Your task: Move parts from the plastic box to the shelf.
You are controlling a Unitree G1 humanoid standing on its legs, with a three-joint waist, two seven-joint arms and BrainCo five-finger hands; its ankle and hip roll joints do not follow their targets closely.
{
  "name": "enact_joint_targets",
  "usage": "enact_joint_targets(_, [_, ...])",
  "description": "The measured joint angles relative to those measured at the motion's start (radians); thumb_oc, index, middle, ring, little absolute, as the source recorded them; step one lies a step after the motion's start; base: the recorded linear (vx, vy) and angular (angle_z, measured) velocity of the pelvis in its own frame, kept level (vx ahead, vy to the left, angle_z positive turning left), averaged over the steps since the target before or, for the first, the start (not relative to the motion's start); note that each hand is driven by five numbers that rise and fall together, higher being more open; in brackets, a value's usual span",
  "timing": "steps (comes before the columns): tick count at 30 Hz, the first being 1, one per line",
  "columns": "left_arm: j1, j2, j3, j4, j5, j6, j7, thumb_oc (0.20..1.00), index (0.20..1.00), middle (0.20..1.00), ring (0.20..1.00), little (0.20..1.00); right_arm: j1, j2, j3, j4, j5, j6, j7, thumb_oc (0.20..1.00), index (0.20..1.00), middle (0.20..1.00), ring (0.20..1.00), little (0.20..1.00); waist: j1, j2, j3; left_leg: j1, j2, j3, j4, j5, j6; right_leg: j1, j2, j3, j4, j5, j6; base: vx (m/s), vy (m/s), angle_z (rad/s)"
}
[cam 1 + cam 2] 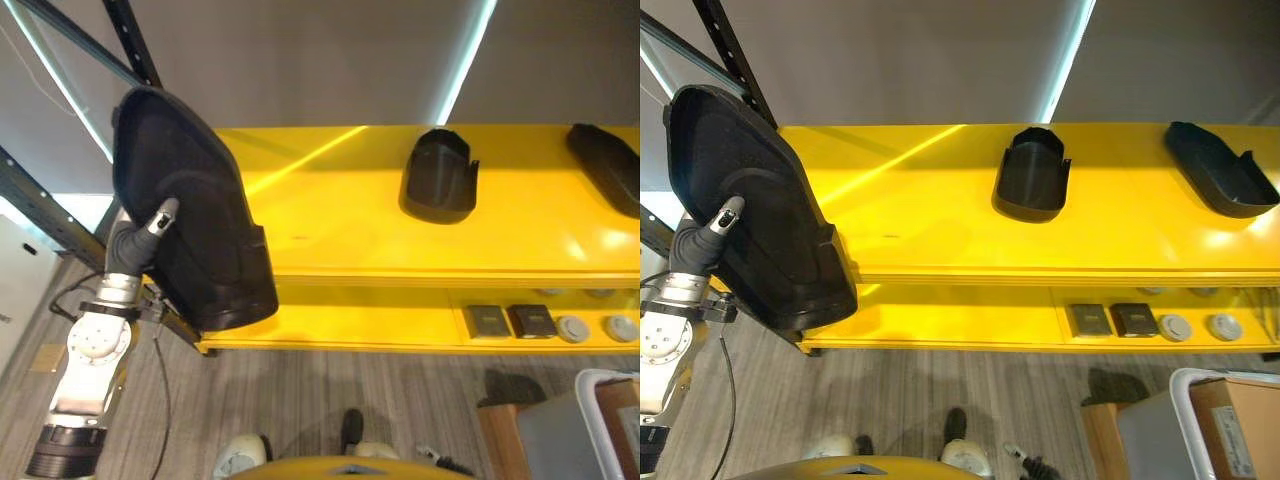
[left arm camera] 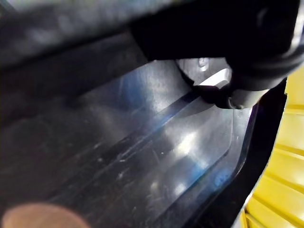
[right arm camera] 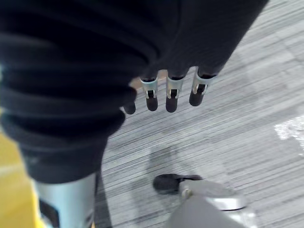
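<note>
A large black moulded part (image 1: 190, 240) is held up at the left end of the yellow shelf (image 1: 340, 220), overlapping the shelf's front left corner. My left hand (image 1: 158, 218) is shut on it, thumb on its near face and the other fingers hidden behind it. The left wrist view looks along the part's glossy inner surface (image 2: 142, 156), with a fingertip (image 2: 228, 92) pressed on it. My right hand (image 3: 172, 97) hangs over the carpet with its fingers relaxed and nothing in them. The plastic box (image 1: 1185, 385) stands on the floor at the lower right.
Two more black parts (image 1: 440, 175) (image 1: 607, 165) lie on the shelf's top level, middle and far right. The lower level holds small dark squares (image 1: 510, 321) and grey discs (image 1: 595, 328). A dark rack upright (image 1: 130, 40) rises behind the held part.
</note>
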State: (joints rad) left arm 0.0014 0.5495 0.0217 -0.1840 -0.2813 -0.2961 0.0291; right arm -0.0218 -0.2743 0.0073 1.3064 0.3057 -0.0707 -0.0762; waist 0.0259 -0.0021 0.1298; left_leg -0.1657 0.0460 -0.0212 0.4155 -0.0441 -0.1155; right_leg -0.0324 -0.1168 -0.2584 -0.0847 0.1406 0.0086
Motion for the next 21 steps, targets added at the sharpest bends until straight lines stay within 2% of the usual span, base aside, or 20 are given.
enact_joint_targets(1, [-0.002,0.001,-0.005,0.002,0.001,0.002,0.000,0.200,0.200,0.200,0.200,0.200,-0.019,-0.016,0.004,-0.015,0.000,-0.010,-0.001,1.000,1.000,1.000,1.000,1.000,-0.011,0.012,-0.004,-0.002,0.015,-0.008,-0.062,-0.001,0.002,0.001,0.002,-0.005,-0.006,-0.005,0.007,0.21,0.151,0.10])
enact_joint_targets(2, [-0.021,0.007,-0.009,0.006,0.000,0.002,0.001,0.200,0.200,0.200,0.200,0.200,-0.033,-0.023,0.012,-0.041,0.000,-0.013,-0.007,1.000,1.000,1.000,1.000,1.000,-0.027,0.015,-0.005,0.042,0.041,-0.007,-0.241,0.006,0.002,-0.006,0.008,-0.011,-0.005,-0.010,0.008,0.10,0.085,0.08])
enact_joint_targets(4, [-0.040,0.010,-0.018,0.007,0.001,0.003,0.008,0.200,0.200,0.200,0.200,0.200,-0.043,-0.019,0.009,-0.065,0.000,-0.025,-0.015,1.000,1.000,1.000,1.000,1.000,-0.030,0.013,0.000,0.083,0.067,-0.006,-0.372,0.022,0.006,-0.005,0.008,0.006,-0.005,-0.012,0.013,0.15,0.100,-0.13])
enact_joint_targets(7, [-0.037,0.012,-0.044,0.017,0.002,0.003,0.008,0.200,0.200,0.200,0.200,0.200,-0.013,-0.014,-0.004,-0.065,0.001,-0.032,-0.019,1.000,1.000,1.000,1.000,1.000,-0.054,0.031,-0.011,0.152,0.073,0.029,-0.405,0.021,0.022,-0.001,0.012,0.022,-0.005,-0.006,0.031,0.17,0.117,-0.25])
enact_joint_targets(8, [-0.031,0.018,-0.053,0.022,0.004,0.010,0.006,0.200,0.200,0.200,0.200,0.200,0.002,-0.011,-0.012,-0.055,0.000,-0.031,-0.019,1.000,1.000,1.000,1.000,1.000,-0.051,0.039,-0.016,0.170,0.064,0.032,-0.443,0.050,0.017,-0.004,0.011,0.036,-0.005,0.002,0.042,0.15,0.140,-0.44])
enact_joint_targets(9, [-0.014,0.031,-0.056,0.034,0.012,0.028,0.004,0.200,0.200,0.200,0.200,0.200,0.021,0.022,-0.012,-0.027,0.000,-0.025,-0.019,1.000,1.000,1.000,1.000,1.000,-0.054,0.019,-0.015,0.189,0.040,0.058,-0.475,0.072,0.032,-0.008,-0.017,0.056,-0.006,-0.005,0.062,0.12,0.121,-0.34])
enact_joint_targets(11, [0.009,0.043,-0.051,0.040,0.012,0.050,0.001,0.200,0.200,0.200,0.200,0.200,0.066,0.066,-0.006,0.014,-0.012,-0.005,-0.015,1.000,1.000,1.000,1.000,1.000,-0.053,0.000,-0.022,0.198,0.020,0.080,-0.503,0.095,0.042,-0.024,-0.037,0.064,-0.005,-0.006,0.073,0.06,0.065,-0.17])
enact_joint_targets(14, [0.044,0.070,-0.039,0.056,0.010,0.071,0.002,0.200,0.200,0.200,0.200,0.200,0.119,0.100,0.021,0.036,-0.048,0.023,-0.007,1.000,1.000,1.000,1.000,1.000,-0.046,-0.026,-0.033,0.185,0.000,0.105,-0.502,0.094,0.061,-0.049,-0.055,0.087,-0.005,0.002,0.081,-0.02,0.047,-0.17])
enact_joint_targets(16, [-0.001,0.075,-0.039,0.111,0.007,0.071,0.010,0.200,0.200,0.200,0.200,0.200,0.120,0.100,0.029,0.034,-0.052,0.023,0.002,1.000,1.000,1.000,1.000,1.000,-0.051,-0.030,-0.038,0.164,-0.005,0.105,-0.502,0.098,0.068,-0.071,-0.059,0.098,-0.005,0.021,0.090,-0.03,-0.001,0.06])
enact_joint_targets(17, [-0.082,0.075,-0.058,0.196,-0.014,0.074,0.025,0.200,0.200,0.200,0.200,0.200,0.112,0.093,0.039,0.042,-0.064,0.026,0.002,1.000,1.000,1.000,1.000,1.000,-0.052,-0.033,-0.041,0.145,-0.003,0.104,-0.502,0.101,0.066,-0.090,-0.054,0.106,-0.005,0.039,0.100,-0.05,-0.017,-0.01])
enact_joint_targets(18, [-0.118,0.075,-0.068,0.232,-0.025,0.079,0.033,0.200,0.200,0.200,0.200,0.200,0.099,0.086,0.049,0.042,-0.071,0.027,0.002,1.000,1.000,1.000,1.000,1.000,-0.048,-0.034,-0.042,0.140,0.000,0.104,-0.501,0.104,0.065,-0.096,-0.050,0.105,-0.005,0.048,0.096,-0.07,-0.014,-0.03])
enact_joint_targets(21, [-0.320,0.093,-0.172,0.425,-0.095,0.083,0.053,0.200,0.200,0.200,0.200,0.200,0.035,0.049,0.095,0.036,-0.079,0.026,0.002,1.000,1.000,1.000,1.000,1.000,-0.070,-0.009,-0.028,0.110,0.013,0.104,-0.496,0.116,0.048,-0.127,-0.034,0.106,-0.005,0.061,0.094,-0.07,-0.014,-0.04])
